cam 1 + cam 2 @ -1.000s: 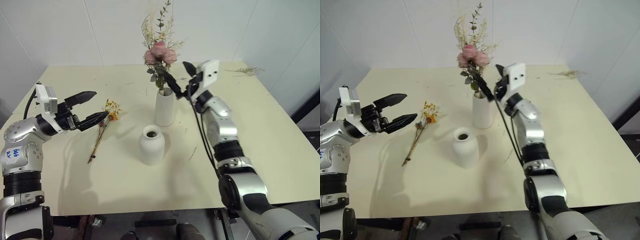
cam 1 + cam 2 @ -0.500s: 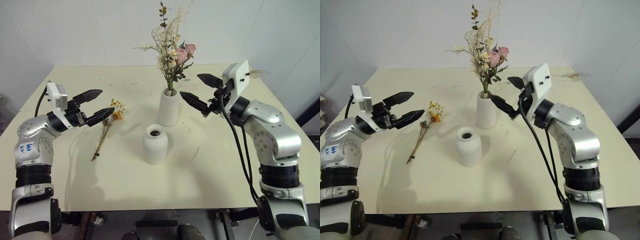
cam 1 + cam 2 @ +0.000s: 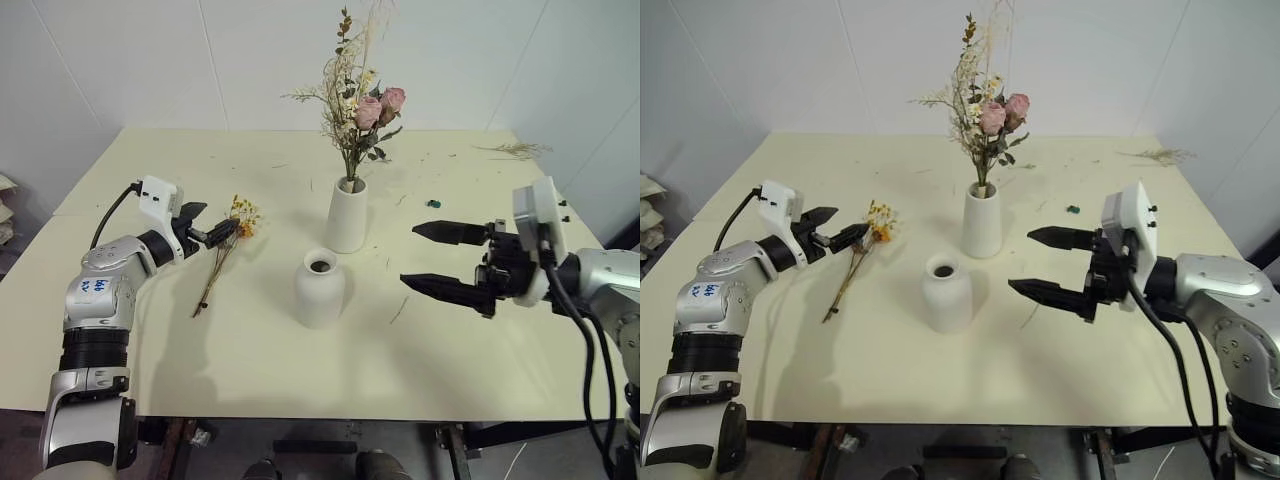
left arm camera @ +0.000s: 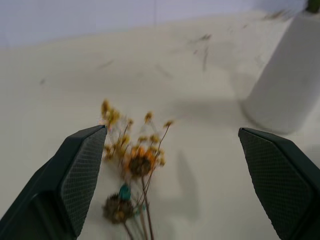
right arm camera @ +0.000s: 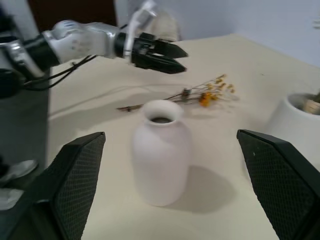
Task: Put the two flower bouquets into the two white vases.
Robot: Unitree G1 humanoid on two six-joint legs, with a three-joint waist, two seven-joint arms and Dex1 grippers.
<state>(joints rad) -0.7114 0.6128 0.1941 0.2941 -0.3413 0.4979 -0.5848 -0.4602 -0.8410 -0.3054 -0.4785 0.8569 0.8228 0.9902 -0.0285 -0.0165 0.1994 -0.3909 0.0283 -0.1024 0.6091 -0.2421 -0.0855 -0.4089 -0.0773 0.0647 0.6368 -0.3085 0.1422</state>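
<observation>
The large bouquet (image 3: 365, 105) of pink roses, leaves and pale grasses stands in the tall white vase (image 3: 347, 215) at the table's middle. The shorter rounded vase (image 3: 320, 290) stands in front of it with nothing in its neck. The thin yellow-orange sprig (image 3: 225, 250) lies flat on the table to the left of both vases. My left gripper (image 3: 213, 224) is open and level, its tips still above and short of the sprig's blossoms (image 4: 137, 160). My right gripper (image 3: 408, 254) is open and holds nothing. It points left, a short way right of the short vase (image 5: 162, 155).
Loose dried twig scraps (image 3: 515, 150) lie at the table's far right corner, and a small green bit (image 3: 433, 203) lies right of the tall vase. A few stem scraps dot the cream table (image 3: 300, 370). White walls close off the back.
My right gripper has left the large bouquet's stems and drawn back to the right and front. The bouquet now stands alone in the tall vase. My left gripper has moved forward toward the sprig's blossoms.
</observation>
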